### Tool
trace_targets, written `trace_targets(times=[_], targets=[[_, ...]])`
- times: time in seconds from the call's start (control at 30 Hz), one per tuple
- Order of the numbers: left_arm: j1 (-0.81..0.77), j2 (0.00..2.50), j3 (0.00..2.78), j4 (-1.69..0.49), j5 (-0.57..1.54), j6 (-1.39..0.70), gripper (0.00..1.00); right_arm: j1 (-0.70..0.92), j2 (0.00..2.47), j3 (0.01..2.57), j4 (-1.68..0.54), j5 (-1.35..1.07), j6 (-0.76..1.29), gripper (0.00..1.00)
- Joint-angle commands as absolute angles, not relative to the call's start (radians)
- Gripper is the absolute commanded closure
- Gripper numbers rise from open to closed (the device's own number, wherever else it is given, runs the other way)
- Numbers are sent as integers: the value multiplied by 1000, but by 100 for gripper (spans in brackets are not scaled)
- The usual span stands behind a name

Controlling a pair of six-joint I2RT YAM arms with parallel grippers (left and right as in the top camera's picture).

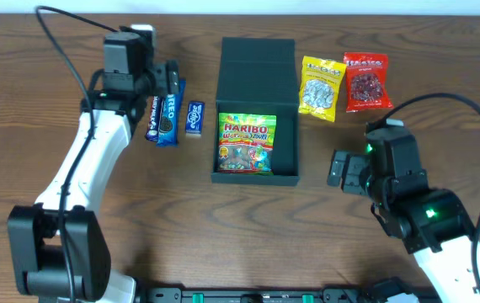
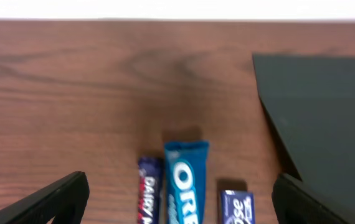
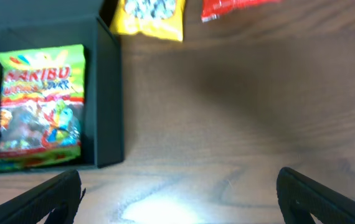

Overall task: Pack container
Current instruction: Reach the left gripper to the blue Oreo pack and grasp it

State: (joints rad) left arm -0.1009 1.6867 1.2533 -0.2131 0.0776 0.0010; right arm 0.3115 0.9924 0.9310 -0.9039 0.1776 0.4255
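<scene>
Overhead view: the left pincer (image 1: 168, 84) hangs over a row of three snacks toward the far-left part of the bench (image 1: 442, 50). These are a dark bar (image 1: 152, 126), an Oreo packet (image 1: 167, 119) and a small blue packet (image 1: 194, 118), lying side by side. Its jaws stand wide apart and hold nothing. In the left wrist view they straddle the Oreo packet across its narrow width, so that one looks like the intended pick.

Midway along the bench, nearer the far edge than the near one, sits the container (image 1: 287, 143), a dark green-black matte box. Its flat lid (image 1: 257, 71) is thrown back toward the far edge, which leaves the mouth free from above. A Haribo bag (image 1: 247, 143) lies flat inside toward the left wall, leaving a bare strip on the right for more packets.

Just right of the lid, near the far edge, lie a yellow packet (image 1: 321, 88) and a red packet (image 1: 366, 82), close together. The right pincer (image 1: 334, 170) hovers over bare wood right of the container, toward the right edge. Its jaws are spread and empty, and it is probably parked clear of the box while the other arm works.
</scene>
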Motion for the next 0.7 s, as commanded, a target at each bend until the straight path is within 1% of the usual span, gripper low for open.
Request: trace_targets(times=[0.0,0.17,0.3,0.47,0.6,0.67], targets=[[-114,1706,1275,-218,115,12,5,308,984,899,-901,199,456,1],[-114,1706,1275,-227,129,-14,5,308,989,884,-912,199,456,1],[-115,1708,1275,-334,213,-15,5,308,989,884,-912,199,456,1],[-115,1721,1267,-452,237,-15,5,308,989,884,-912,199,456,1],[-118,1777,1250,-440,237,-16,5,308,989,884,-912,199,456,1],[-118,1828,1250,-422,236,-15,1,308,989,884,-912,199,456,1]])
